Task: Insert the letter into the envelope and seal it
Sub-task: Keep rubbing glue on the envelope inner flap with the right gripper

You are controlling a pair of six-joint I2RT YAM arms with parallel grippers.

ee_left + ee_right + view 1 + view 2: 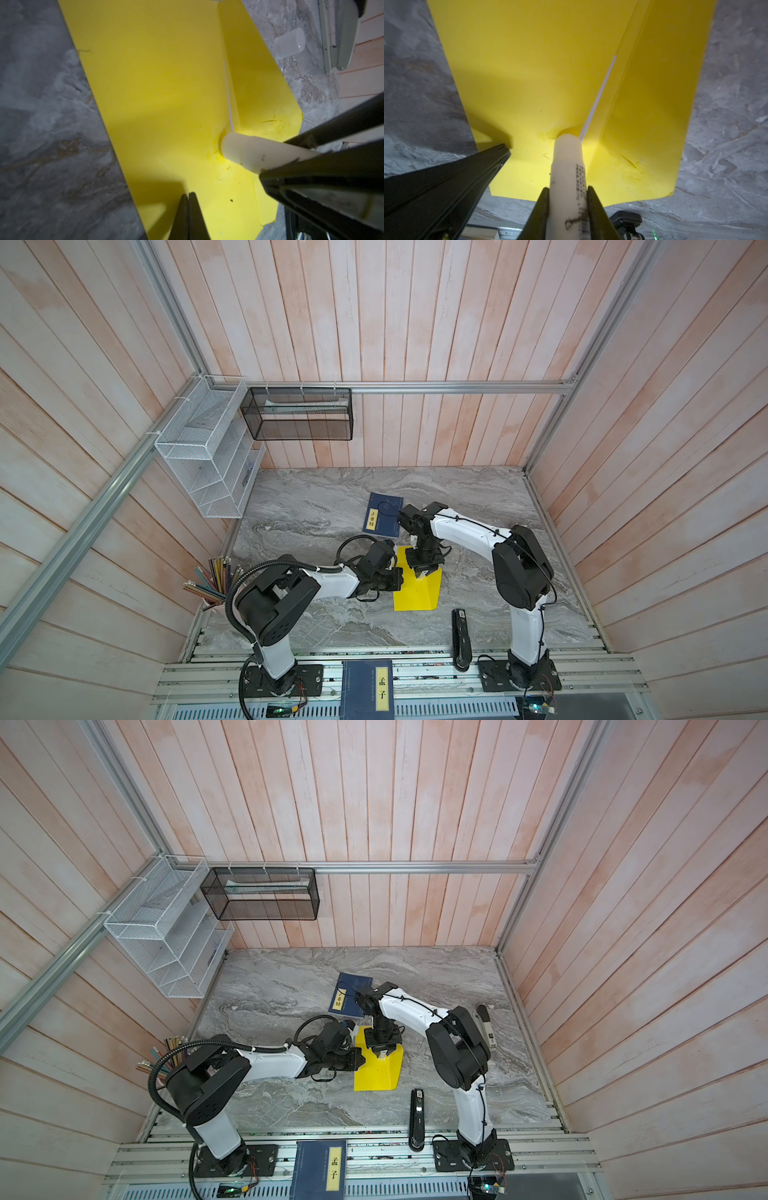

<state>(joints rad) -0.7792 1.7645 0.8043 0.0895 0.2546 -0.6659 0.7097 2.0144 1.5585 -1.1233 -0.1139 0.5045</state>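
Marble tabletop (311, 510), envelope (417, 593) under tools

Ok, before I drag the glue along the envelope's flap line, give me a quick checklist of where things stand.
1. Glue stick gripped by right gripper: ok.
2. Stick tip touching the envelope near the flap fold: ok.
3. Left gripper shut, tips on the envelope, pinning it: ok.
4. Letter inside: only a white sliver shows at the opening: ok.
5. Flap open, not folded over: ok.
6. Glue cap lying away from the envelope: ok.
7. Glue actually depositing: cannot tell.
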